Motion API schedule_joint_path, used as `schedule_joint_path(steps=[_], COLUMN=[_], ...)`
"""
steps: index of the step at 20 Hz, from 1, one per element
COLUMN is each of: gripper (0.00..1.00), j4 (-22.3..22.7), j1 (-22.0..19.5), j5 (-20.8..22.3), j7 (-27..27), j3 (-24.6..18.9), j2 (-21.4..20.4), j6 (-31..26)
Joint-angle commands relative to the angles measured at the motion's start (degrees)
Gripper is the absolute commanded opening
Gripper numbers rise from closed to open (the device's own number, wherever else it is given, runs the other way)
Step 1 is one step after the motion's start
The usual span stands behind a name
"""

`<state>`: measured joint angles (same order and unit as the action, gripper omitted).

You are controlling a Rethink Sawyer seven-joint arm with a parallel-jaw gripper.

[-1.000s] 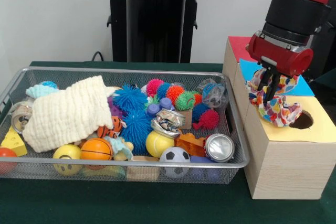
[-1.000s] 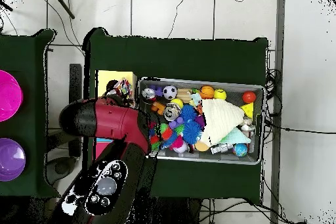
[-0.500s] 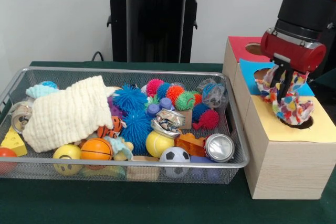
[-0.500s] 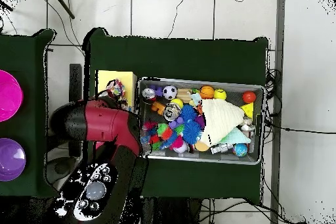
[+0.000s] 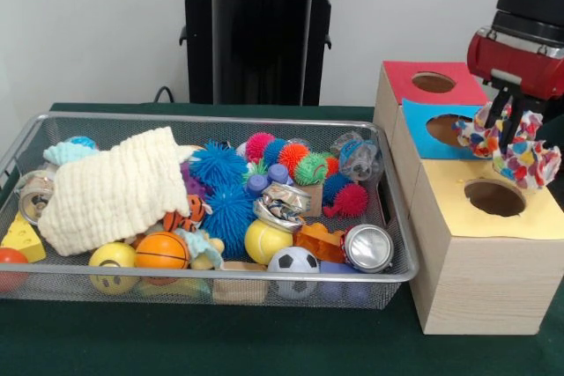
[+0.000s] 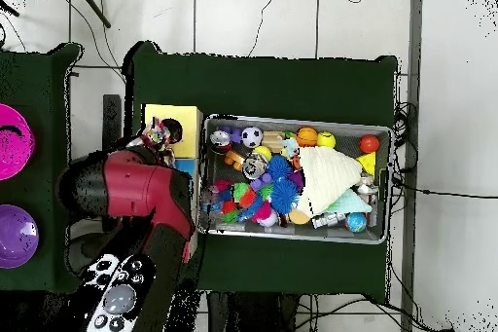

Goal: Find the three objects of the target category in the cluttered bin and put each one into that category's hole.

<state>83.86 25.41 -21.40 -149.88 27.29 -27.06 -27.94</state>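
My gripper [image 5: 506,136] is shut on a white cloth with coloured patches [image 5: 526,159]. It holds the cloth in the air above and just right of the yellow-panelled hole [image 5: 494,198] in the pale wood box. The cloth hangs clear of the hole. In the overhead view the cloth [image 6: 154,136] shows beside the hole [image 6: 173,133], at the end of the red arm. The wire mesh bin [image 5: 220,119] stands left of the boxes, full of toys. No other patched cloth shows in it.
A cream waffle cloth [image 5: 115,187] covers the bin's left part, with a mint-green cloth [image 5: 67,153] behind it. Spiky balls, small balls and a can [image 5: 367,247] fill the rest. The blue-panelled hole [image 5: 445,129] and the red-panelled hole [image 5: 433,82] lie behind the yellow one.
My gripper has risen and moved right in the front view with the patched cloth. The cloth, which hung down at the yellow hole, now hangs above it to the right.
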Motion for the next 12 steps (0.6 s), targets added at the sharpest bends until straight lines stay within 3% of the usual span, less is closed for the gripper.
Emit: schedule_joint_path(steps=[1, 12], gripper=[0.00, 0.00], j4=[0.9, -1.0], j1=[-0.2, -1.3], j5=[-0.4, -1.3], j7=[-8.8, -9.4], j3=[-2.9, -4.5], j2=[-0.1, 4.2], j6=[-8.6, -3.7])
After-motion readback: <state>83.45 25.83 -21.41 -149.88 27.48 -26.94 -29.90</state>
